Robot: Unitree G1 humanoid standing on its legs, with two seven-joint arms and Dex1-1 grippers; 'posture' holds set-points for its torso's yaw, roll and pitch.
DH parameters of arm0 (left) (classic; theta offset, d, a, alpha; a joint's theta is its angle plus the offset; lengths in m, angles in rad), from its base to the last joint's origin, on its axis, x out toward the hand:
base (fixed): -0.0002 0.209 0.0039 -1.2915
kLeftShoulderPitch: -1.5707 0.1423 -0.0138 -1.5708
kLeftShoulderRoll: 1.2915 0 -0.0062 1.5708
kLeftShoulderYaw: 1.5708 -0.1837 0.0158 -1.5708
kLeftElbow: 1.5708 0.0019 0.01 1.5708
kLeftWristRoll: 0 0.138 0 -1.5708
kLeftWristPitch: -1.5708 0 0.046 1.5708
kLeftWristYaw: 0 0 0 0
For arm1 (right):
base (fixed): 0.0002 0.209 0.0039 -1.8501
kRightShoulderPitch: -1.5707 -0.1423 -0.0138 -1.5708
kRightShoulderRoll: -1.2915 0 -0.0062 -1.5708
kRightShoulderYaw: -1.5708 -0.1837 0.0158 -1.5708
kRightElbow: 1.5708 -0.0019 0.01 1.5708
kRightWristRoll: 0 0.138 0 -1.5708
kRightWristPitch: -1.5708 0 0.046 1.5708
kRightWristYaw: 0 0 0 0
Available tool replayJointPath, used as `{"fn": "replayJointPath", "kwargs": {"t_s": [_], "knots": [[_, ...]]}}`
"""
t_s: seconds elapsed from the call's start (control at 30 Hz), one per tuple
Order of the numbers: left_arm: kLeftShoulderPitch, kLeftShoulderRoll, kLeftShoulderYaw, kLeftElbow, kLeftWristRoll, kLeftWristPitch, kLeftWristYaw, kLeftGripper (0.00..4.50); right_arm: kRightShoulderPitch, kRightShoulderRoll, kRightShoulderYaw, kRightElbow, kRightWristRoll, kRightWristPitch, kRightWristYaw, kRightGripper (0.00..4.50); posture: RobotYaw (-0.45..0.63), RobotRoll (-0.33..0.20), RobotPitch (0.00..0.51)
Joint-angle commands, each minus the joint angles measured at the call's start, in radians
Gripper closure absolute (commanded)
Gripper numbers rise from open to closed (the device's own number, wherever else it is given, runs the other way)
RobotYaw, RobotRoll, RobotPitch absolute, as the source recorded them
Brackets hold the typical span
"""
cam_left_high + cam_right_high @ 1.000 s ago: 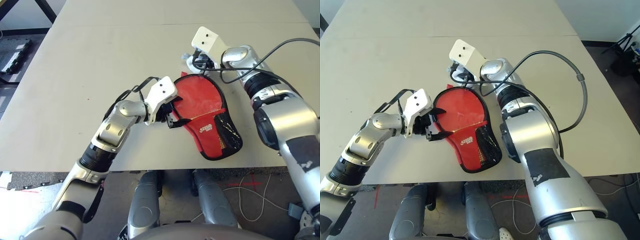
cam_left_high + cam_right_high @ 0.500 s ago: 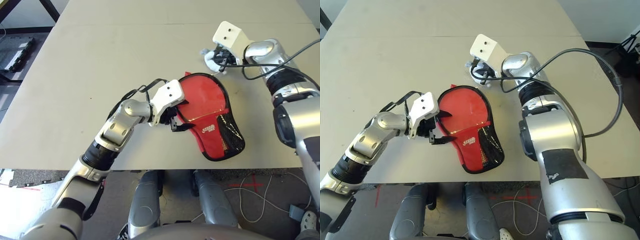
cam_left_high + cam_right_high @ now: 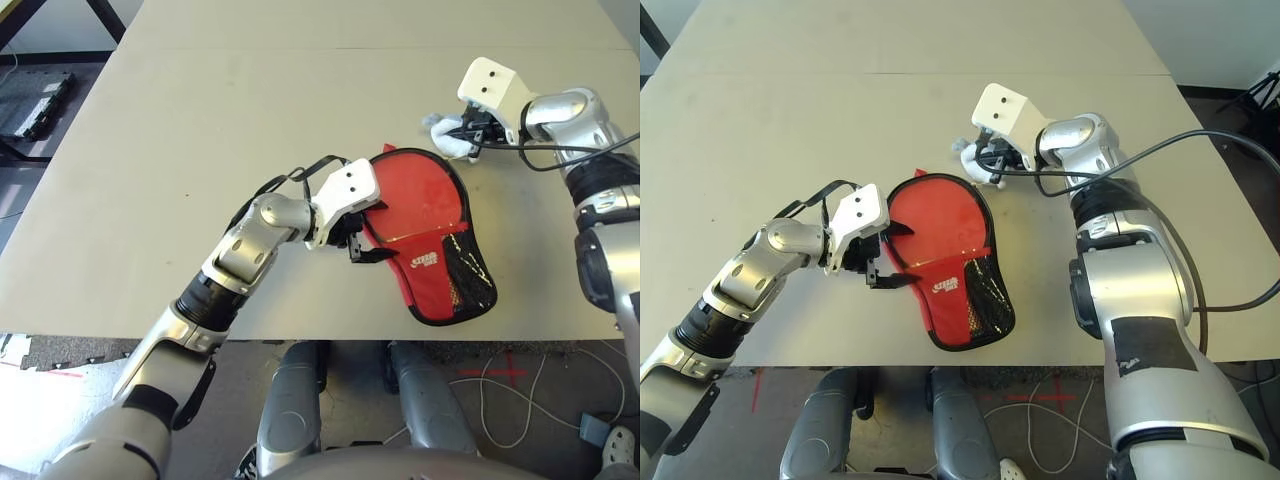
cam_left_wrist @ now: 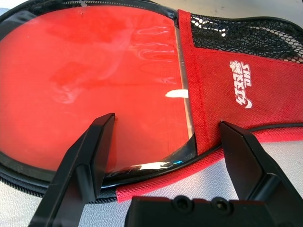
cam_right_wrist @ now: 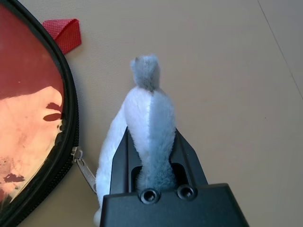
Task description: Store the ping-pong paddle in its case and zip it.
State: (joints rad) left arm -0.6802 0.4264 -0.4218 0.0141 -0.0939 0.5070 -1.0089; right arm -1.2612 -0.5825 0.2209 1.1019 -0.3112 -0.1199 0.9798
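Case (image 3: 428, 262), on counter (image 3: 250, 100), paddle seemingly inside; zipping apparently in hand. Left hand (image 4: 168, 118): wide open, empty, at case edge. Right hand (image 5: 151, 128): closed on plush (image 5: 150, 111) (zip charm, presumably). Next: steady case, draw zip pull (image 5: 86, 171) along.

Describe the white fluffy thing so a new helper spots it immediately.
On the table, find the red case with black piping. Just past its rounded end, toward the robot's right, the right claw grips a small plush wad. It is pale and furry; the case is flat, red and shiny.
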Motion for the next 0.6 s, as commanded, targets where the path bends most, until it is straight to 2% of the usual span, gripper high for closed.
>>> {"fn": "replayJointPath", "kwargs": {"t_s": [0.03,0.33,0.6], "knots": [[0.025,0.004,-0.078,0.076,0.045,0.045,-0.020,0.00,0.027,-0.037,0.000,-0.021,0.005,0.021,0.020,4.24,-0.04,0.000,0.282],[0.016,0.001,-0.097,0.089,0.053,0.084,-0.038,0.00,0.052,-0.079,-0.001,-0.088,0.021,0.041,0.070,4.24,-0.05,0.000,0.279],[0.003,-0.019,-0.101,0.115,0.067,0.085,-0.025,0.00,0.115,-0.172,-0.007,-0.198,0.043,0.085,0.163,4.24,-0.06,0.000,0.281]]}}
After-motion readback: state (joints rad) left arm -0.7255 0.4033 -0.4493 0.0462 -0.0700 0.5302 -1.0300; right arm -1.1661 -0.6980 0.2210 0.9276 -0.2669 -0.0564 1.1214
